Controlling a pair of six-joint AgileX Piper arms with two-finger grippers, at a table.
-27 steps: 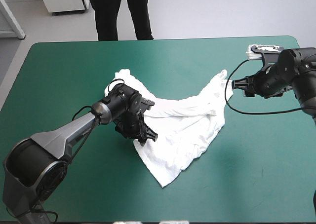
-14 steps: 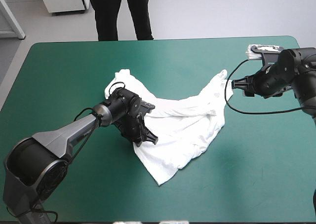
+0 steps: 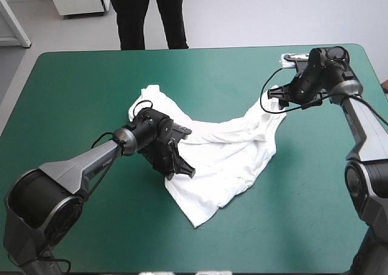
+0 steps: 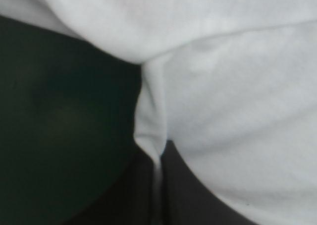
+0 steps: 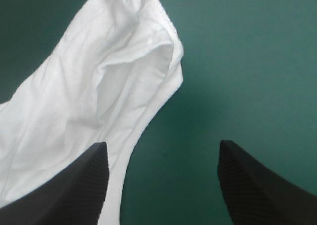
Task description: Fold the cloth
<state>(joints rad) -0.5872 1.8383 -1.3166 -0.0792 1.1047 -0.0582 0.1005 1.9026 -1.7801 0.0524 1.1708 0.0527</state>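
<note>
The T-shirt is lying crumpled mid-table on the teal-green cover. The left gripper is clenching a fold at its 8 o'clock edge, probably to pull that side flat. The right gripper is hovering spread wide over the 2 o'clock corner, likely lining up a grasp. No container is showing.

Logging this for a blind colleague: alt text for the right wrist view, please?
The right gripper hangs open over the teal-green cover, holding nothing. The white T-shirt lies ahead, with one of the fingers over its edge.
</note>
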